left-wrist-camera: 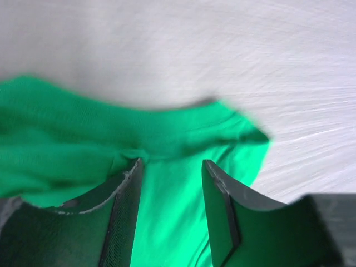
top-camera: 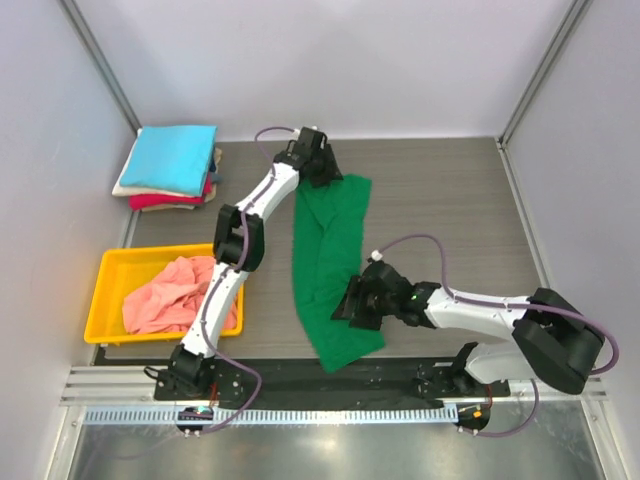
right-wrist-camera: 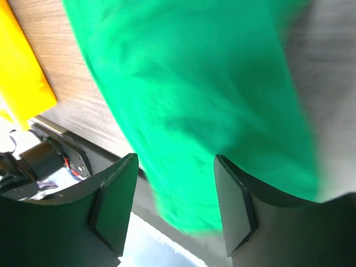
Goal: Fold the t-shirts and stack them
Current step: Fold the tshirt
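The task looks to be somewhere past the middle, in my judgement. At the far left corner of the table (top-camera: 450, 200) there is a stack (top-camera: 150, 190) of folded shirts: a sky-blue shirt (top-camera: 175, 155) on top, a cream shirt (top-camera: 124, 188) under it, a red shirt (top-camera: 160, 203) below that and a beige one at the bottom, so four seem finished. The green shirt (top-camera: 325, 260) lies in the middle of the table as a long narrow strip, running from the far side toward the near edge. It looks folded lengthwise once or twice, but it is not yet a compact packet and it is well apart from the stack. The left gripper (top-camera: 318, 165) is over the far end of the strip. In its wrist view the fingers (left-wrist-camera: 125, 189) stand apart, with green cloth showing below the gap and nothing clamped. The right gripper (top-camera: 352, 300) is over the near part of the strip, and its fingers (right-wrist-camera: 114, 200) are apart too, holding nothing. A salmon-pink shirt (top-camera: 170, 295) lies crumpled in the yellow tray (top-camera: 100, 300) and is not folded at all. So what is left is to finish the green shirt, put it on the stack, and then do the pink one.
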### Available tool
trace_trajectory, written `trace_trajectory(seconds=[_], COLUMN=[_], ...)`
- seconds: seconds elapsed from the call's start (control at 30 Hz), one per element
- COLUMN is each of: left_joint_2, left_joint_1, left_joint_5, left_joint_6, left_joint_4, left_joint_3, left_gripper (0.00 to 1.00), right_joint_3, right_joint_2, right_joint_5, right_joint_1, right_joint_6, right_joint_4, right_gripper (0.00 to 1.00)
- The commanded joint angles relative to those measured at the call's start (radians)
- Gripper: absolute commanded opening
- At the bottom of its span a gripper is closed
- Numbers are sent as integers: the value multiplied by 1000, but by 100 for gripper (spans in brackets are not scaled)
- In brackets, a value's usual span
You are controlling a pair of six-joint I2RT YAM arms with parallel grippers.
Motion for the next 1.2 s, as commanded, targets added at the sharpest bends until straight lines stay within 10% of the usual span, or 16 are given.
trace_trajectory(seconds=[0.0, 0.17, 0.3, 0.67, 1.17], left_joint_2=[125, -174, -402, -1235, -1843], left_joint_1=[-6, -5, 26, 140, 138], left_joint_5=[223, 234, 184, -36, -99], left_joint_6=[39, 64, 108, 165, 248], left_joint_4=[-107, 174, 37, 124, -17], left_joint_3=[298, -64, -106, -1039, -1563], left_gripper=[53, 70, 81, 82, 82], right_joint_3=[180, 423, 573, 1092, 1474], right_joint_2=[-49, -63, 75, 659, 1122], right_joint_5=[128, 340, 358, 366, 458], right_joint_1=[67, 61, -29, -219, -316], right_joint_6=[52, -115, -304, -551, -573], right_joint_4=[-219, -370, -409, -504, -650], right_gripper=[63, 69, 69, 65, 64])
